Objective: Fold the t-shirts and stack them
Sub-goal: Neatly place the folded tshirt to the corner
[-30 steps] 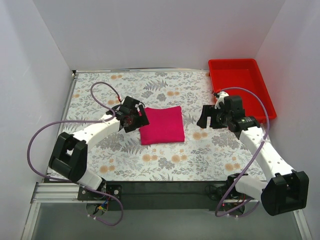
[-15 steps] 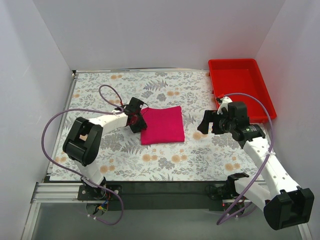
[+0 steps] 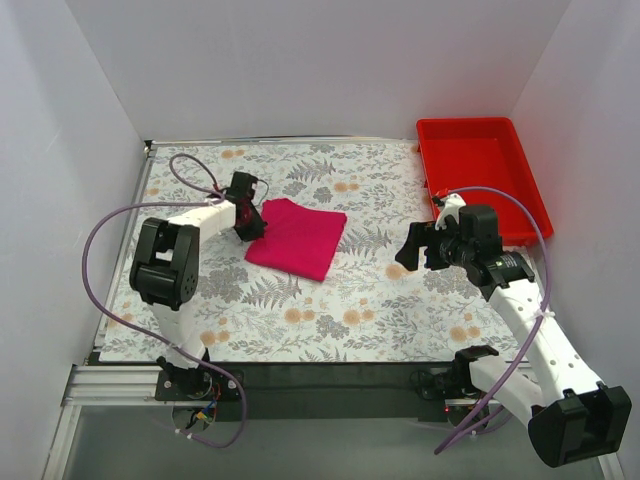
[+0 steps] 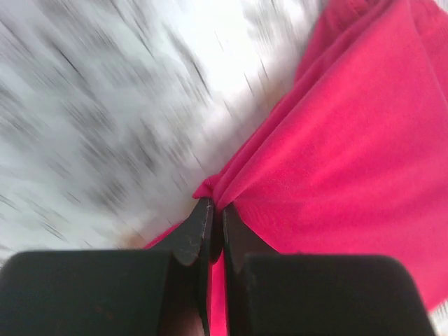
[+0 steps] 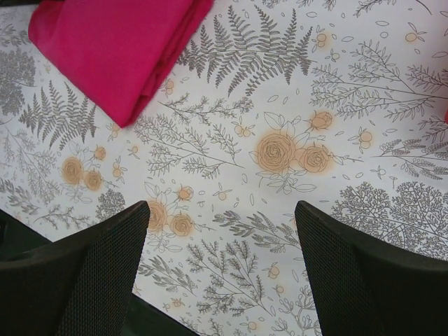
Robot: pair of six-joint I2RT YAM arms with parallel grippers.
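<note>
One folded magenta-pink t-shirt lies on the floral table, turned at a slant, left of centre. My left gripper is shut on the t-shirt's left edge; in the left wrist view the black fingers pinch a tuck of the t-shirt, and the table behind is motion-blurred. My right gripper hangs open over bare table to the right, well apart from the cloth. From the right wrist, the t-shirt shows at the upper left, far from the wide-spread fingers.
A rigid red plastic bin stands at the back right corner, with nothing seen inside. White walls close in the table on three sides. Purple cables loop above the left arm and along the right arm.
My left gripper shut on the t-shirt's left edge and dragged it left and back, rotating the square to a slant. The right arm drew back slightly, still open.
</note>
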